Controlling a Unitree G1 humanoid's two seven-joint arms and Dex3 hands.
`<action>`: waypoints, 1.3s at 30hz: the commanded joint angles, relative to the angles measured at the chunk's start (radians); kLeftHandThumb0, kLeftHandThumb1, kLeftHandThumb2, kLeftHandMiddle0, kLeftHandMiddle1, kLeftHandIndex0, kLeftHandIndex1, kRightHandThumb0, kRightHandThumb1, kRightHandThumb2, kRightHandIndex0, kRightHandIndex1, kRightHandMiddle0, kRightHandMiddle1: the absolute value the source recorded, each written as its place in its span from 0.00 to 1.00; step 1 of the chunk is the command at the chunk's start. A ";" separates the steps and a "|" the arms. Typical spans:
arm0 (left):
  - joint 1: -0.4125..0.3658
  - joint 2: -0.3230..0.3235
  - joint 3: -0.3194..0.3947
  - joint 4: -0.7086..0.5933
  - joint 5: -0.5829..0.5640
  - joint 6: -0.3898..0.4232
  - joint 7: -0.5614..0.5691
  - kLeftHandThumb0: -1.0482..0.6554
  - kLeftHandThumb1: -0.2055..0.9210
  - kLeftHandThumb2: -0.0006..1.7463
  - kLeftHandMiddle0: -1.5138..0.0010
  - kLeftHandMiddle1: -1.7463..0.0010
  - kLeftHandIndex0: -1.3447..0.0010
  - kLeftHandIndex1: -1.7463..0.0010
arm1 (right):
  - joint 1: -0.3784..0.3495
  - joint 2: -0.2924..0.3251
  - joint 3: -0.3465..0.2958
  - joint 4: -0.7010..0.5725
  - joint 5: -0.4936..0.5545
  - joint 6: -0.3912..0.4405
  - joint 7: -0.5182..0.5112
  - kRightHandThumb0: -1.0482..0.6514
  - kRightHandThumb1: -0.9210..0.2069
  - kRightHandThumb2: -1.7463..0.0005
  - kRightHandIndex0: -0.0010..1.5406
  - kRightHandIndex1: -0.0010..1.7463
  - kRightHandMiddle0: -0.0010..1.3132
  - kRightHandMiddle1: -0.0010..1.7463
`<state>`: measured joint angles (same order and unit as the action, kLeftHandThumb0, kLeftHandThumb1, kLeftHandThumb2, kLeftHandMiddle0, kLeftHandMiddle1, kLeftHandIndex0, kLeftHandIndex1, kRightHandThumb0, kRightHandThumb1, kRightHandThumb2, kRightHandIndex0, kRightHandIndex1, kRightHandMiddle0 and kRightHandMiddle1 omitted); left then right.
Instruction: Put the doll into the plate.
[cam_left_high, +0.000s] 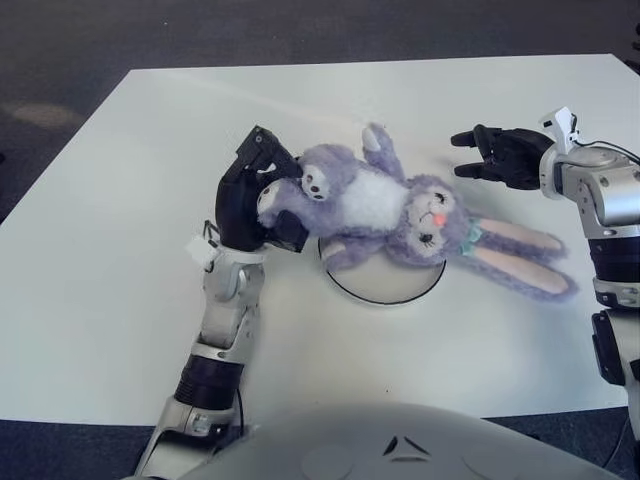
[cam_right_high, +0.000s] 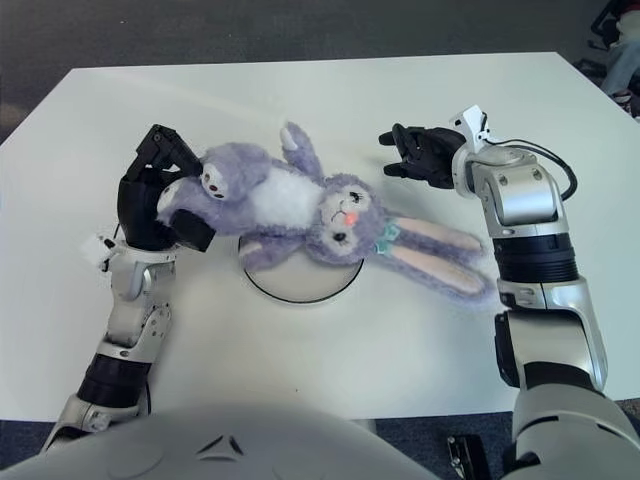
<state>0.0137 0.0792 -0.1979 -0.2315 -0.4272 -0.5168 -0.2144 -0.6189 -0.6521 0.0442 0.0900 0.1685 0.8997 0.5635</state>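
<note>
A purple plush rabbit doll (cam_left_high: 400, 205) with a white belly and long pink-lined ears lies across the white round plate (cam_left_high: 385, 285). Its head and torso cover the plate's far part; its ears trail off to the right onto the table. My left hand (cam_left_high: 262, 195) is at the doll's legs on the left, with the fingers curled around them. My right hand (cam_left_high: 495, 155) hovers beyond the doll's head on the right, fingers spread and holding nothing.
The white table (cam_left_high: 120, 250) carries the plate and doll. Dark carpet (cam_left_high: 100, 40) lies beyond the far edge. My own torso (cam_left_high: 400, 440) shows at the near edge.
</note>
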 joint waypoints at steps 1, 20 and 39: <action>0.063 -0.004 -0.002 -0.066 -0.004 0.058 0.001 0.33 0.46 0.76 0.23 0.00 0.54 0.00 | -0.001 0.001 0.003 0.016 -0.011 -0.014 0.003 0.21 0.00 0.50 0.07 0.27 0.00 0.32; 0.110 -0.133 -0.016 -0.206 0.301 0.158 0.154 0.34 0.51 0.72 0.23 0.00 0.57 0.00 | -0.012 0.023 0.000 0.055 -0.012 -0.009 -0.012 0.21 0.00 0.51 0.10 0.28 0.00 0.33; 0.082 -0.150 0.008 -0.106 0.356 0.175 0.155 0.38 0.77 0.50 0.47 0.00 0.73 0.00 | -0.002 0.022 -0.010 0.081 -0.010 -0.027 -0.016 0.21 0.00 0.51 0.08 0.27 0.00 0.32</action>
<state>0.0984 -0.0722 -0.1889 -0.3505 -0.0690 -0.3508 -0.0503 -0.6315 -0.6379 0.0420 0.1563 0.1638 0.8685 0.5515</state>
